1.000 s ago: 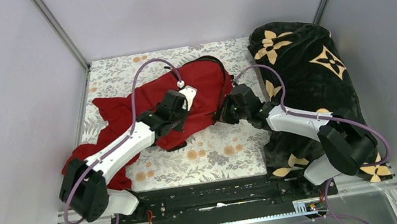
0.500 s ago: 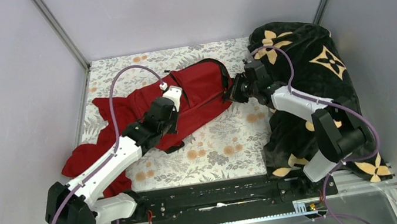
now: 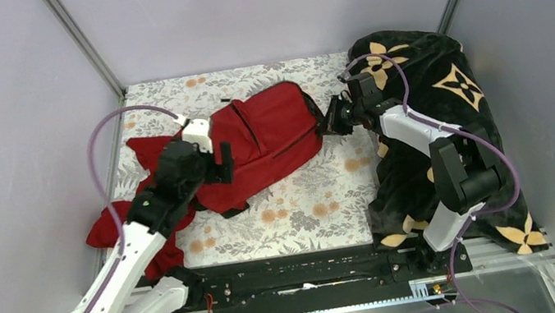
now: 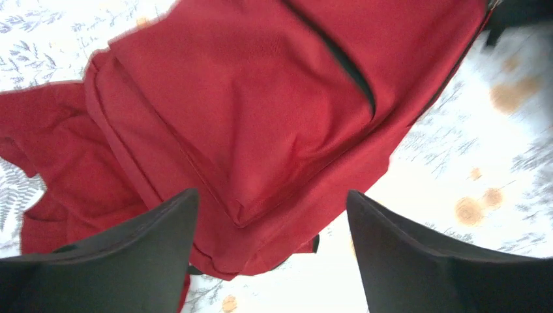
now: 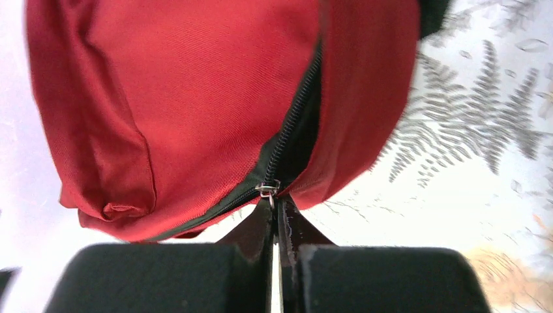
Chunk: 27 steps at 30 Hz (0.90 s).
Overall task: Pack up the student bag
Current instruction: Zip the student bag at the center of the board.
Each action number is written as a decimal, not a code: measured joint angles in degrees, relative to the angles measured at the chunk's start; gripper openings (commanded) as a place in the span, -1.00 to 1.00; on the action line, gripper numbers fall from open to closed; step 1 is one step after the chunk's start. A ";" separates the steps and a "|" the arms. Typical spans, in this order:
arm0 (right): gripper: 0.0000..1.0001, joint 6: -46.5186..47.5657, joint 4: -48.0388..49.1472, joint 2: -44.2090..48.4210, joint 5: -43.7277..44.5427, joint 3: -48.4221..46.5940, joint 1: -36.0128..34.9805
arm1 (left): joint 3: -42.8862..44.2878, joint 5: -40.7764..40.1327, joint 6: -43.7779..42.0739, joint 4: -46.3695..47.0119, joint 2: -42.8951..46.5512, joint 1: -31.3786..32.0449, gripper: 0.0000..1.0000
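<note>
Backs the left claw (image 4: 270,254) off toward 10 o'clock compared with a second ago, spread wide now, gripping nothing, hovering above the student bag's (image 3: 270,128) bottom end. Keeps the right claw (image 5: 277,215) clenched on the zipper pull (image 5: 269,190) at the bag's 3 o'clock end. Leaves the bag flat mid-bench (image 3: 298,203), touching a red cloth (image 3: 149,155) at 9 o'clock, black flowered blanket (image 3: 447,89) at 3.

The student bag (image 3: 274,128) is dark red with a black zipper (image 5: 290,124); left of it red cloth (image 3: 147,153), right of it black blanket (image 3: 427,68) with tan flowers.
</note>
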<state>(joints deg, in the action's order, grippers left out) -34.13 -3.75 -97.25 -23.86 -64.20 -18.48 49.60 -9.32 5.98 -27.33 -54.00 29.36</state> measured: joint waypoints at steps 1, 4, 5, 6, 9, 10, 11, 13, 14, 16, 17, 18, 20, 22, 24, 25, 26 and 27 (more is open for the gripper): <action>-1.00 0.35 -0.68 0.57 0.02 0.55 0.68 | 0.66 1.29 -0.48 -0.28 1.68 -0.42 0.94; -1.00 0.90 -1.38 2.14 0.17 3.26 2.01 | 7.08 5.42 -0.76 -1.60 1.14 -0.48 0.95; -1.00 0.94 -1.42 3.04 0.13 4.85 2.23 | 9.35 5.99 -0.90 -1.53 -0.50 0.83 0.95; -1.00 0.94 -1.53 3.76 0.13 5.95 2.32 | 11.04 6.54 -1.03 -0.96 -2.23 2.64 0.94; -1.00 0.94 -1.68 6.03 -0.31 8.98 2.29 | 13.29 7.45 -1.77 0.52 -8.55 10.40 0.85; -1.00 0.94 -1.88 6.86 -0.57 9.79 2.29 | 13.81 7.69 -2.05 1.03 -11.56 13.31 0.78; -1.00 0.94 -2.08 7.50 -0.79 10.32 2.29 | 14.43 7.72 -2.38 1.33 -14.60 15.58 0.77; -1.00 1.09 -2.62 8.87 -0.94 10.75 2.29 | 15.93 5.97 -3.32 3.65 -25.14 21.20 0.87; -1.00 1.27 -2.82 8.94 -0.94 10.75 2.29 | 15.76 4.63 -3.54 4.35 -27.06 21.90 0.87; -1.00 1.46 -3.26 8.94 -0.94 10.75 2.29 | 15.47 1.03 -4.00 7.58 -30.49 22.82 0.86; -1.00 1.55 -3.37 8.94 -0.94 10.75 2.29 | 15.52 -0.63 -4.33 8.94 -32.04 23.08 0.83; -1.00 1.62 -3.32 8.94 -0.94 10.75 2.29 | 15.58 -2.36 -4.66 10.12 -33.48 23.30 0.82; -1.00 1.75 -3.37 8.94 -0.94 10.75 2.29 | 16.15 -5.86 -5.22 11.45 -36.28 23.76 0.77; -1.00 1.86 -3.34 8.94 -0.92 10.75 2.29 | 16.39 -9.55 -5.79 13.35 -38.77 24.50 0.70; -1.00 1.99 -3.37 8.94 -0.94 10.75 2.29 | 16.39 -12.55 -6.34 14.67 -40.96 25.79 0.53; -1.00 1.99 -3.37 8.94 -0.94 10.75 2.29 | 16.39 -13.70 -6.54 15.26 -41.94 26.43 0.33; -1.00 1.99 -3.37 8.94 -0.94 10.75 2.29 | 16.39 -14.93 -6.71 15.80 -42.80 26.88 0.07; -1.00 2.01 -3.39 8.94 -0.94 10.75 2.29 | 16.39 -17.07 -7.13 16.70 -43.98 27.45 -0.34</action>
<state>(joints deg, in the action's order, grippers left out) -32.12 -7.14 -88.31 -24.80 -53.45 -16.19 66.00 -26.39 -1.15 -10.63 -97.97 56.82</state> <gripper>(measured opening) 0.020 0.691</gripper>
